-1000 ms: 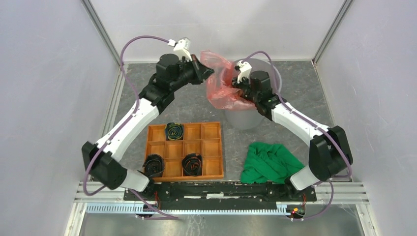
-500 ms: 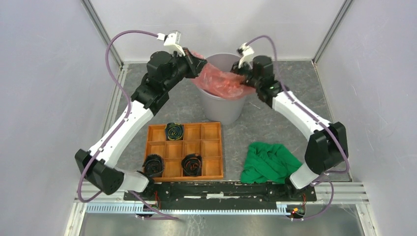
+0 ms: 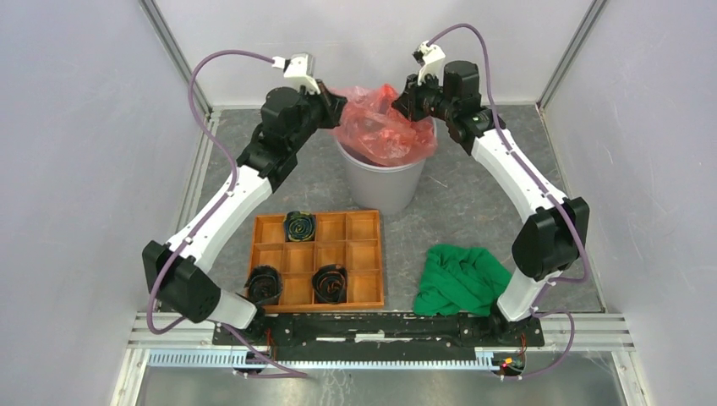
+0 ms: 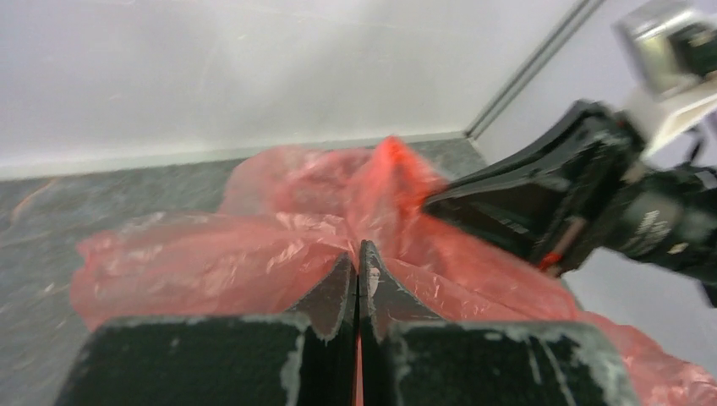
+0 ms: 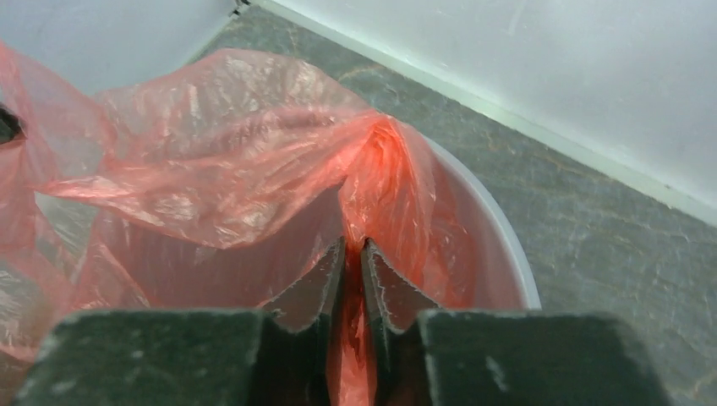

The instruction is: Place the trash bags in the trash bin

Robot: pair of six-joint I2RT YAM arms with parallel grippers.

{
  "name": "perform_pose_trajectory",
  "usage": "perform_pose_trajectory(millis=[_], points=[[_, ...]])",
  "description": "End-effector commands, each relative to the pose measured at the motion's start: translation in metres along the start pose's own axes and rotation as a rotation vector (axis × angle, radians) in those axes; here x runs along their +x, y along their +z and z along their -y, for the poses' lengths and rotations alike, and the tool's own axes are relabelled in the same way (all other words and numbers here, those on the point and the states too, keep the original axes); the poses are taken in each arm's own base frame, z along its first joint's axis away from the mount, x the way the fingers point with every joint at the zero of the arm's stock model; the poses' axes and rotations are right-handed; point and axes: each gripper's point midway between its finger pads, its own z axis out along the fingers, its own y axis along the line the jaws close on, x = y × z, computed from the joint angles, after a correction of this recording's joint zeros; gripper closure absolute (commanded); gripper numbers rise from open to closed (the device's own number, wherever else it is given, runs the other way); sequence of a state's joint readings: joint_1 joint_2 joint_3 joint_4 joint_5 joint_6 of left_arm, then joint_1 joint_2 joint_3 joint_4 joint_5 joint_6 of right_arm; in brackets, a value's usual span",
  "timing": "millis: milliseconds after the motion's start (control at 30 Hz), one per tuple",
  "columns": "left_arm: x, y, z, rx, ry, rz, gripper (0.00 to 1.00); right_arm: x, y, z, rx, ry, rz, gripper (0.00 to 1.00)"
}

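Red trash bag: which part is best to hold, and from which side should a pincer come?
Grip the red trash bag at its upper edge, on two opposite sides, each from outside, above the grey bin. The film is limp, so it probably hangs open there. The left pincer and right pincer hold it so.

Pale grey walls (image 3: 76, 127), mottled grey floor (image 3: 457, 222), aluminium corner posts (image 3: 173, 51)

red bag (image 3: 385, 131) spread over bin (image 3: 378, 184) mouth, orange tray (image 3: 363, 254) close in front
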State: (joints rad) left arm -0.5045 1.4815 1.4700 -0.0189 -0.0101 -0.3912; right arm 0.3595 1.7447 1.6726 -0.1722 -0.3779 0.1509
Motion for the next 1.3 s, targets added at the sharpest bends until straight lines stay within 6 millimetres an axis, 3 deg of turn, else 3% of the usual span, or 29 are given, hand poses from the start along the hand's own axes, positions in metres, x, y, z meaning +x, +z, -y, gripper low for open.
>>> perform_pose_trajectory(millis=[0,100,167,267,300,400,533,633,800,867,933,1033,1133,1267], points=[[-0.011,-0.021,-0.031,-0.089,0.049,0.074,0.98,-0.049,-0.028,0.000,0.062,-0.072,0.075,0.77],[-0.010,-0.025,-0.036,-0.093,0.031,0.076,0.98,-0.073,-0.046,0.006,0.132,-0.101,0.068,0.47],[-0.014,-0.028,-0.035,-0.091,0.025,0.082,0.98,-0.080,-0.069,0.013,0.219,-0.119,0.035,0.33],[-0.017,-0.030,-0.031,-0.077,0.014,0.089,0.98,-0.075,-0.110,0.023,0.352,-0.139,0.006,0.15],[-0.017,-0.030,-0.030,-0.073,0.010,0.088,0.98,-0.073,-0.127,0.022,0.377,-0.170,0.007,0.12],[-0.016,-0.031,-0.027,-0.061,-0.002,0.084,0.98,-0.042,-0.150,0.007,0.329,-0.172,-0.018,0.09],[-0.020,-0.032,-0.021,-0.037,-0.024,0.085,0.98,-0.009,-0.151,-0.057,0.054,-0.143,-0.001,0.16],[-0.022,-0.030,-0.016,-0.017,-0.050,0.088,0.98,0.011,-0.144,-0.090,-0.026,-0.151,-0.013,0.33],[-0.027,-0.031,0.002,0.064,-0.095,0.086,0.98,0.031,-0.103,-0.108,-0.069,-0.150,-0.046,0.42],[-0.029,-0.033,0.007,0.085,-0.108,0.084,0.98,0.034,-0.078,-0.099,-0.034,-0.126,-0.041,0.45],[-0.031,-0.036,0.012,0.106,-0.116,0.084,0.98,0.030,-0.056,-0.083,0.048,-0.092,-0.026,0.56],[-0.026,-0.041,0.012,0.112,-0.121,0.069,0.98,0.035,-0.026,-0.068,0.112,-0.062,-0.017,0.59],[-0.011,-0.043,0.010,0.116,-0.132,0.032,0.98,0.056,0.000,-0.062,0.115,-0.047,-0.097,0.60],[0.011,-0.044,0.010,0.138,-0.158,-0.021,0.98,0.093,0.015,-0.067,0.065,-0.024,-0.182,0.56]])
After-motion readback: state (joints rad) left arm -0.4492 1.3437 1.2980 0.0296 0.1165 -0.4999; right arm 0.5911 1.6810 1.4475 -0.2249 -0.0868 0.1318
